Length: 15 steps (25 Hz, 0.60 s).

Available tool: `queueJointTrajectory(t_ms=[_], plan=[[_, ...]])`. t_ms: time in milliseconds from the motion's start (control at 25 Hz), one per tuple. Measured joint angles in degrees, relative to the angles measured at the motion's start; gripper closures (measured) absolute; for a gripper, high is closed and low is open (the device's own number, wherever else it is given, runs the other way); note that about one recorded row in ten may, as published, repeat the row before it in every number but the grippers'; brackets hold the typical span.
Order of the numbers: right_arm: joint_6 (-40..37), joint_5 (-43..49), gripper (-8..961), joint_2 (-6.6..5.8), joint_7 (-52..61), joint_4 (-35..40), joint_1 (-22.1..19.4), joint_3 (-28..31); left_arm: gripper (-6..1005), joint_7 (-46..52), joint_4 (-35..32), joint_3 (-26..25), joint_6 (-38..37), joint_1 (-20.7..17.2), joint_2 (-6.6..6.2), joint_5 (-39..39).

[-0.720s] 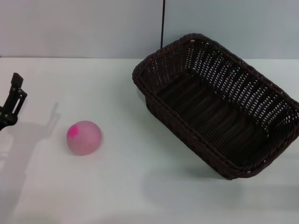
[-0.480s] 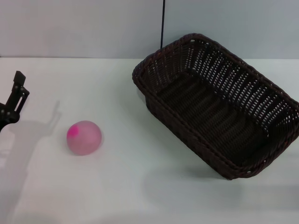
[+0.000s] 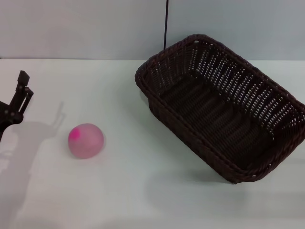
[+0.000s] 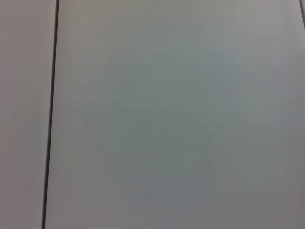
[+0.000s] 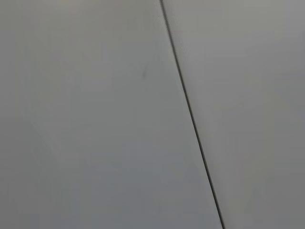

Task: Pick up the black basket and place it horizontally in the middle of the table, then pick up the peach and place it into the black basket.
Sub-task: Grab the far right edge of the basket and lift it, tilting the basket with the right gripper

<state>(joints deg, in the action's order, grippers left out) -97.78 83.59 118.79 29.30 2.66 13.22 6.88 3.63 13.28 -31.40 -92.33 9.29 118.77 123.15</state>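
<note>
A: Far left, we log the left hand (image 3: 16, 98) above the counter (image 3: 133, 191), well apart from the peach. It is open.

B: Next, the peach (image 3: 86, 140) on the counter, left of middle. Then the black basket (image 3: 221, 107) on the right side, set at a slant, nothing inside. We see no right hand.

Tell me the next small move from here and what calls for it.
Probably bring an arm toward the black basket. It sits diagonally on the right side of the table, empty and ungripped, so it needs straightening and centring first. The peach lies apart on the left, near the left tool, which touches nothing. The right tool is out of view.
</note>
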Motion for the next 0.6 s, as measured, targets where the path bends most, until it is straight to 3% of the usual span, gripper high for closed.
queueJointTrajectory(t_ms=[80, 160, 200, 280, 480, 600], plan=[[-0.36, 0.01, 316, 0.01, 5.34, 4.76, -0.49, -1.91, 174, 0.16, -0.10, 0.01, -0.07, 0.01, -0.06, 0.01], [-0.12, 0.15, 316, -0.06, 18.11, 16.67, -1.37, -7.66, 175, 0.59, -0.36, 0.14, -0.08, 0.00, -0.15, 0.06], [-0.12, 0.15, 316, -0.06, 18.11, 16.67, -1.37, -7.66, 175, 0.75, -0.43, 0.21, -0.08, -0.03, -0.17, 0.07], [1.13, 1.88, 316, -0.16, 28.70, 25.35, -1.71, -10.96, 176, 1.12, -0.38, 0.37, -0.14, -0.22, -0.17, 0.18], [2.75, 16.80, 316, -1.19, 57.09, 47.29, 0.66, -14.51, 178, 1.56, -0.39, 0.44, -0.28, -0.43, -0.21, 0.32], [1.16, 25.28, 316, -2.76, 70.76, 57.22, 3.57, -18.02, 179, 1.61, -0.50, 0.38, -0.22, -0.41, -0.27, 0.18]])
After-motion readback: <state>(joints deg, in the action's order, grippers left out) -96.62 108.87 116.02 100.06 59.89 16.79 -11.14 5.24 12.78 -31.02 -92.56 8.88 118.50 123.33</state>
